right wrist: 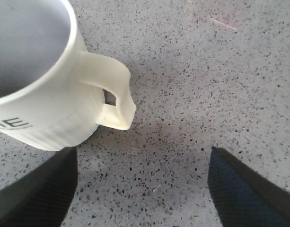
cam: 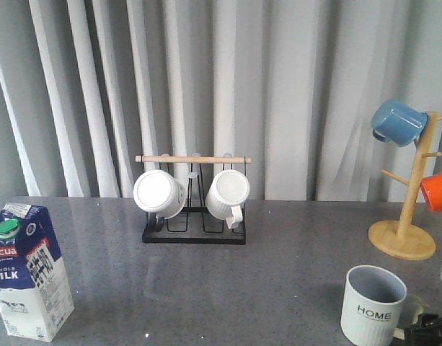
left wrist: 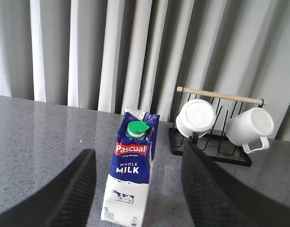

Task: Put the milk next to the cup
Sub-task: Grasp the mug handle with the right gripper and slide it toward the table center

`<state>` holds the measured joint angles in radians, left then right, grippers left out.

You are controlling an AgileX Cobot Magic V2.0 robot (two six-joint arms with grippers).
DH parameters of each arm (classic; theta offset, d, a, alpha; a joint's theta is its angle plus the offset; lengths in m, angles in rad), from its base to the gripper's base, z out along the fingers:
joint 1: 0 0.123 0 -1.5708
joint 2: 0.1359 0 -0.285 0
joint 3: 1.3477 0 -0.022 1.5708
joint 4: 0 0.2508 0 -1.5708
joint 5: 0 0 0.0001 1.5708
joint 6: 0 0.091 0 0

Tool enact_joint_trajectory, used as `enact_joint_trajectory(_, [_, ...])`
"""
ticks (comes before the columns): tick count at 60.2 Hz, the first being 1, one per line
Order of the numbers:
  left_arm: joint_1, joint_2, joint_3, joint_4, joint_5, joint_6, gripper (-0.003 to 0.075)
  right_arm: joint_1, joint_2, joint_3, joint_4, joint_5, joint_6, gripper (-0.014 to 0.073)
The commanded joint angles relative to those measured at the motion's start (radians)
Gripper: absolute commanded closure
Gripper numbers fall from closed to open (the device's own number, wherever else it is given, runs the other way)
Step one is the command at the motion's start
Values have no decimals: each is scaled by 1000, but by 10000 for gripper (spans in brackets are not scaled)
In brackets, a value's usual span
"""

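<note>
Both pincers gape wide over the speckled grey table (cam: 278,245) before pleated white curtains (cam: 314,94).

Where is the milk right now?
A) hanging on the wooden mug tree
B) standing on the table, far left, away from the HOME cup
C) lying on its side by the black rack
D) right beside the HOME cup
B: the milk stands upright at the table's far left, while the cup sits far right, with wide bare table between them.
</note>
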<state>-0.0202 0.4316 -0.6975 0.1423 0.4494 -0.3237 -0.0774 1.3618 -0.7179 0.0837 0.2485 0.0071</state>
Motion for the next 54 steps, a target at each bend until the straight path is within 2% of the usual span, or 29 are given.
enact_joint_trajectory(1, [-3, 13, -32, 0, -69, -1, 322, -7, -14, -23, 2, -88, -7, 46])
enact_joint_trajectory(20, [-3, 13, -32, 0, -69, -1, 322, -7, 31, -23, -12, -185, -18, 46])
enact_joint_trajectory(29, [-3, 13, -32, 0, -69, -1, 322, -7, 93, -24, -15, -326, -63, 50])
enact_joint_trajectory(33, [-3, 13, -32, 1, -69, -1, 322, -7, 124, -42, -22, -334, -86, 75])
enact_joint_trajectory(39, [-3, 13, -32, 1, -68, -1, 322, -6, 173, -64, -47, -350, -138, 191])
enact_joint_trajectory(49, [-3, 13, -32, 1, -69, -1, 322, -6, 200, -63, -67, -430, -137, 586])
enact_joint_trajectory(50, [-3, 13, -32, 1, -69, -1, 322, -6, 199, -63, -68, -432, -133, 610])
enact_joint_trajectory(54, [-3, 13, -32, 1, -69, -1, 322, -4, 184, -63, -68, -428, -113, 604])
